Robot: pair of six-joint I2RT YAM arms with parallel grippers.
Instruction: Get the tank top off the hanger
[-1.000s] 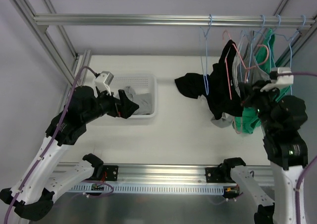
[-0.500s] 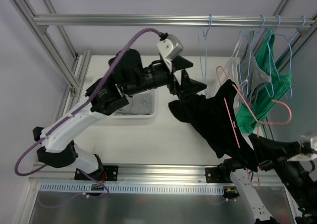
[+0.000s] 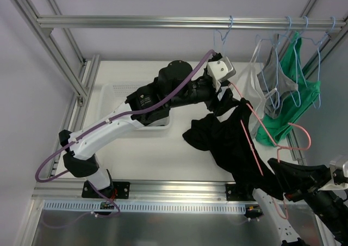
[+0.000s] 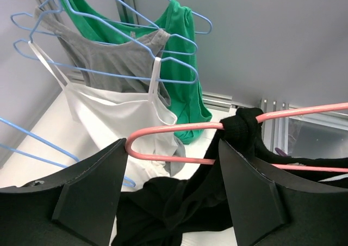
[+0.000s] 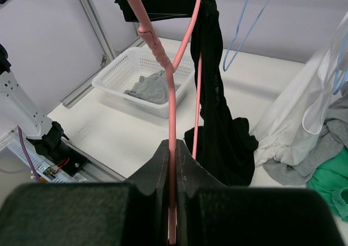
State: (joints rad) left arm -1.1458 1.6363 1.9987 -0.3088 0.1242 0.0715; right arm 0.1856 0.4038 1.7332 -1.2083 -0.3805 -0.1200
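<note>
A black tank top (image 3: 228, 142) hangs on a pink hanger (image 3: 248, 137), held off the rail above the table. My right gripper (image 3: 280, 170) is shut on the hanger's wire below its hook; in the right wrist view the pink wire (image 5: 170, 93) runs up from between the closed fingers (image 5: 172, 153), with the black top (image 5: 215, 121) draped beside it. My left gripper (image 3: 220, 96) is open at the hanger's far shoulder. In the left wrist view its jaws (image 4: 171, 186) straddle the hanger's rounded end (image 4: 163, 159) and black fabric (image 4: 174, 202); a bunched strap (image 4: 244, 123) sits by the right finger.
A rail (image 3: 136, 22) at the back carries blue hangers with a white top (image 3: 251, 85), a grey top (image 3: 283, 93) and a green top (image 3: 296, 110), plus an empty blue hanger (image 3: 220, 36). A white basket (image 5: 117, 80) holding a grey garment (image 5: 149, 88) stands at the left.
My left arm has swung from the basket across to the hanger's far shoulder. My right arm pulled the hanger with the black top off the rail toward the front.
</note>
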